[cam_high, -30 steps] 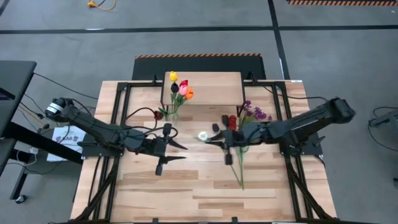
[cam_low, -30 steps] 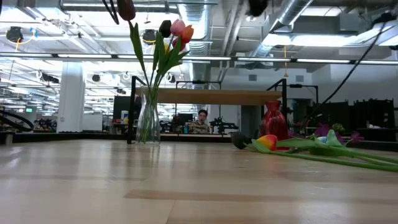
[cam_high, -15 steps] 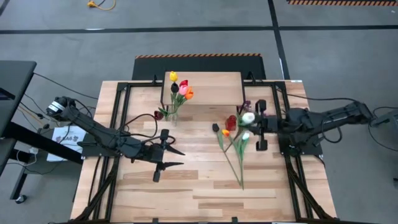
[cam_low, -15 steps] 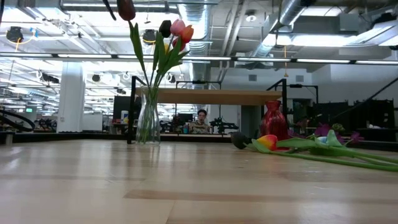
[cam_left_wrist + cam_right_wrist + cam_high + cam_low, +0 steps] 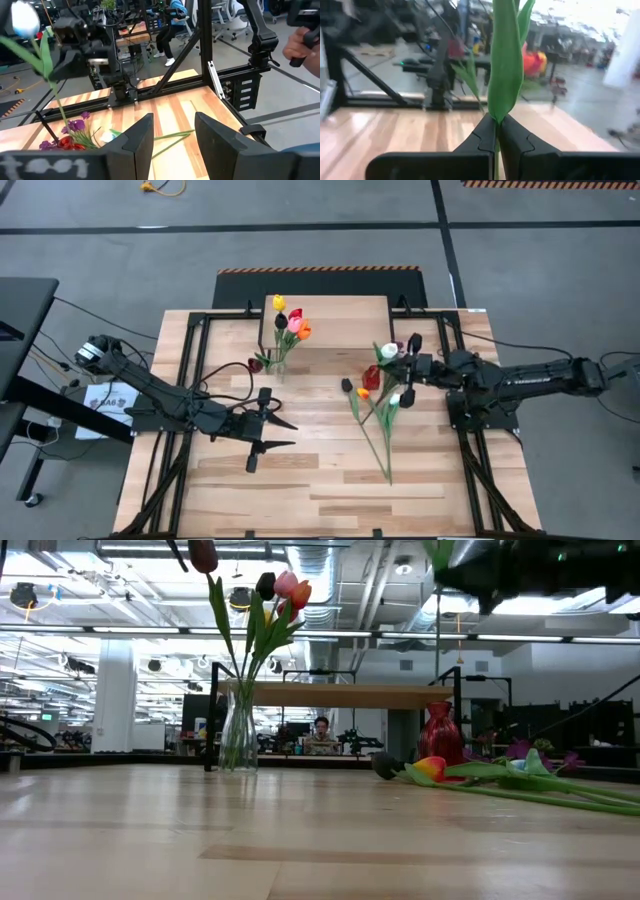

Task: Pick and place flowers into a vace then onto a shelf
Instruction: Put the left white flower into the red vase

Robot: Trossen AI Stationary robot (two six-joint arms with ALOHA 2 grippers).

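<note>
High view: right end effector [image 5: 408, 356], clamped on a white tulip [image 5: 388, 351], has pulled back beside the red vase [image 5: 371, 376] (over the tabletop [image 5: 320, 480]); left end effector [image 5: 283, 432] hovers, fingers apart.

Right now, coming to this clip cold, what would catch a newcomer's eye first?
Probably the clear glass vase with its bunch of red, pink, orange, yellow and dark tulips, standing just in front of the small light-wood shelf. Next, the right gripper, shut on a white tulip and holding it above the red vase and the loose tulips lying on the table's right half.
</note>
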